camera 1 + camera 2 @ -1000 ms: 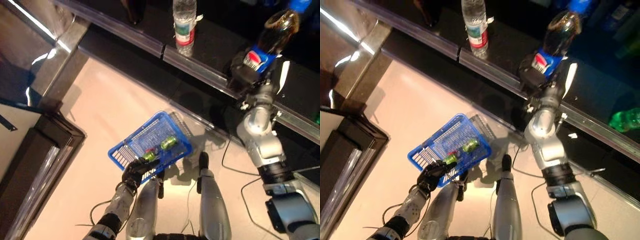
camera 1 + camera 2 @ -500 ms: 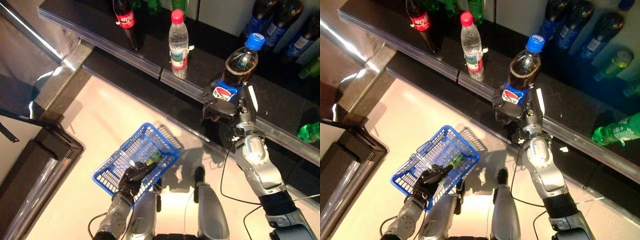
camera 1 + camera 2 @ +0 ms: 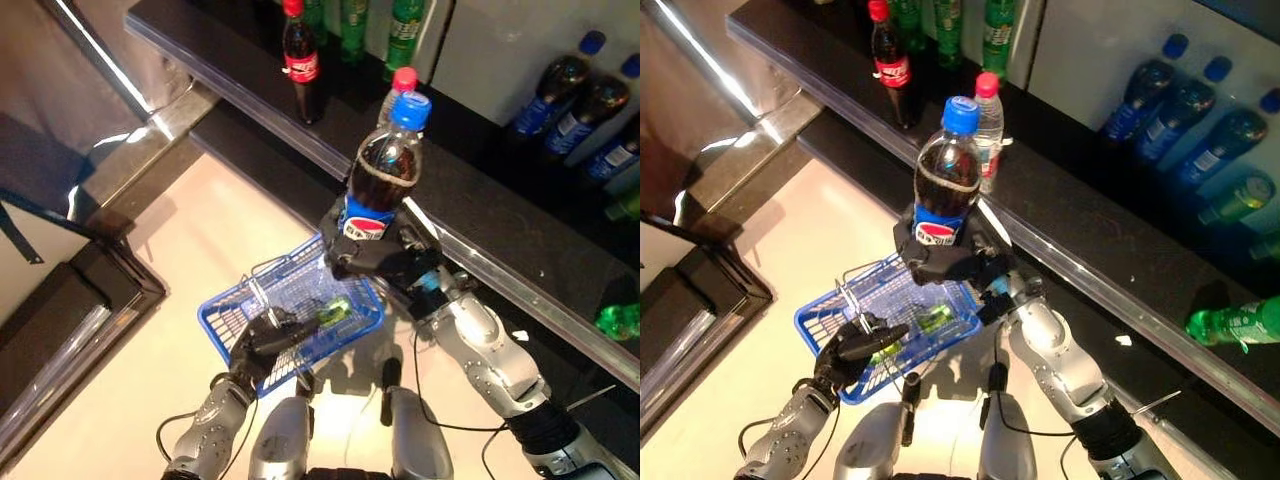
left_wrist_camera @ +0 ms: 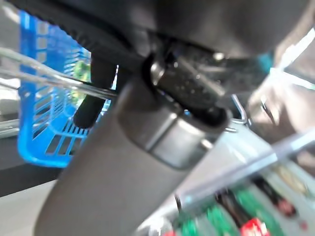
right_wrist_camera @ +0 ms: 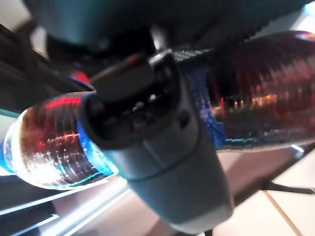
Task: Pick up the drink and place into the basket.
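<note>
Right hand [image 3: 950, 262]: closed round the lower body of the cola bottle [image 3: 945, 185]; the bottle is held upright, blue cap uppermost, above the far rim of the basket.
Grip detail: in the right wrist view the thumb [image 5: 147, 113] is seen pressed across the bottle's blue label band; dark liquid is visible on both sides of it.
Left hand [image 3: 262, 340]: curled on the wire handle of the blue basket [image 3: 225, 325] at its near edge; the basket is carried clear of the floor, slightly tilted.
Basket contents: two small green bottles [image 3: 334, 311], lying on their sides on the mesh bottom.
Task item location: in the right hand, over the basket's far side, not yet inside it.
Surroundings: dark shelf [image 3: 1090, 250] behind, on which a clear water bottle [image 3: 987, 125] and a red-labelled cola bottle [image 3: 890, 70] are stood; blue-capped bottles [image 3: 1180, 110] are racked further right; one green bottle [image 3: 1240, 322] is laid on the same shelf.
Risk 1: a tall, full bottle released upright is judged likely to topple over the low basket wall.
Risk 2: its base may be caught on the far rim during lowering, tipping the hanging basket.
Risk 3: the added weight may swing the basket or strain the hold on the thin handle.
Risk 4: the green bottles may be struck and shifted.
</note>
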